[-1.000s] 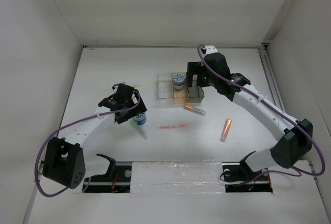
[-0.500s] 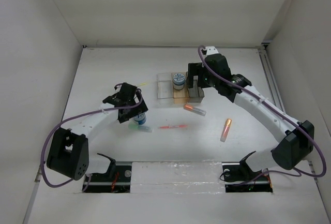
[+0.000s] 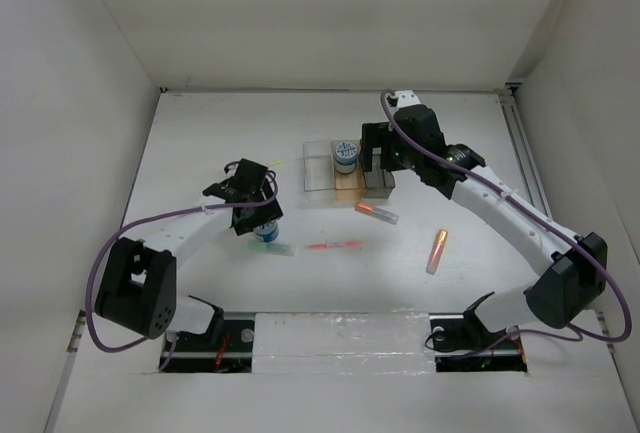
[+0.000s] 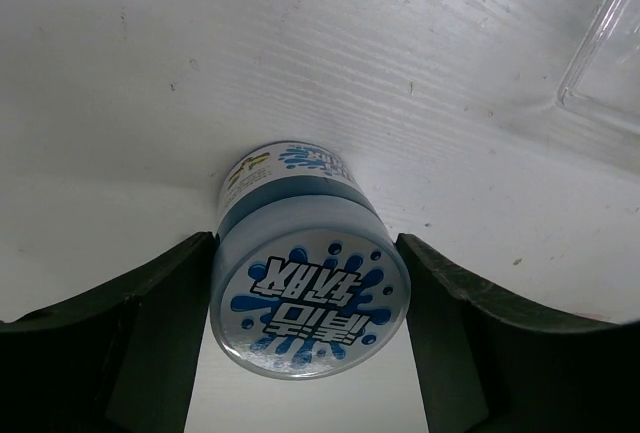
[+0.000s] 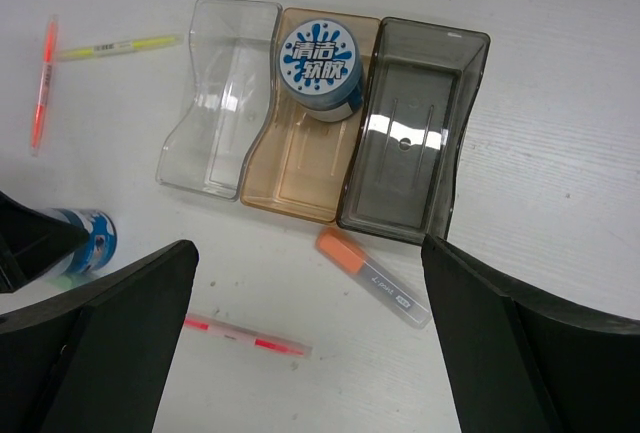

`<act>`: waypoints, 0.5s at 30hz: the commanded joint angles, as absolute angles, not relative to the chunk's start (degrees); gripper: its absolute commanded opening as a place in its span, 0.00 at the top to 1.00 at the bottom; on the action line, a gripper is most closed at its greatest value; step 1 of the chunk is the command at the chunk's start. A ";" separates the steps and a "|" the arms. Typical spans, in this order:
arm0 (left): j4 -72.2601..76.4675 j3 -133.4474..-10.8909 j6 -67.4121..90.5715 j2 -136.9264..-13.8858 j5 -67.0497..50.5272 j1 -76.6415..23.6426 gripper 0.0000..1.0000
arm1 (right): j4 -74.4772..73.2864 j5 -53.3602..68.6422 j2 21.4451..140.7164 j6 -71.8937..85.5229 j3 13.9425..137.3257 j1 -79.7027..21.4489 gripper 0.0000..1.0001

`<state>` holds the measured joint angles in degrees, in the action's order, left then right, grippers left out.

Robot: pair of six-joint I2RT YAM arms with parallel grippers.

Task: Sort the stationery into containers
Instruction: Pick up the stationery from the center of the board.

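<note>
Between the left tool's (image 4: 306,245) fingers (image 4: 130,343) sits a blue-white roll (image 4: 308,298).

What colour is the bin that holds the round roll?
Amber: the middle bin, holding the roll; clearest in the right wrist view.

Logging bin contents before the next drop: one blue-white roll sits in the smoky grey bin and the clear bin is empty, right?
No. The roll sits in the amber bin, not the grey bin, as the right wrist view shows. The clear bin is empty.
</note>
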<state>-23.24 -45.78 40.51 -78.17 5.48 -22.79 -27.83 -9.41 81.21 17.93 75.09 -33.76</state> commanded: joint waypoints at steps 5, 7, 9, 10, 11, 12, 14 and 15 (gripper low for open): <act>-23.20 -47.98 39.81 -77.44 6.42 -22.76 0.69 | -25.93 -9.49 80.33 17.40 75.06 -33.66 0.00; -24.34 -47.99 39.81 -76.82 7.73 -22.76 0.82 | -25.93 -9.49 80.33 17.40 75.06 -33.66 0.00; -24.87 -49.31 40.34 -75.51 8.26 -22.76 0.95 | -25.93 -9.49 80.33 17.40 75.06 -33.66 0.00; -24.87 -50.09 40.34 -74.98 8.26 -22.76 0.99 | -25.93 -9.49 80.33 17.40 75.06 -33.66 0.00; -24.87 -50.62 39.56 -74.97 7.65 -22.76 1.00 | -25.93 -9.49 80.33 17.40 75.06 -33.66 0.00; -25.40 -52.02 39.55 -74.27 7.65 -22.76 1.00 | -25.93 -9.49 80.33 17.92 75.06 -33.14 0.00; -25.93 -53.61 38.85 -74.27 7.65 -22.76 1.00 | -25.93 -9.49 80.33 17.93 75.06 -33.13 0.00; -26.80 -55.27 38.33 -74.27 7.65 -22.76 1.00 | -25.93 -9.49 79.81 17.93 75.06 -33.13 0.00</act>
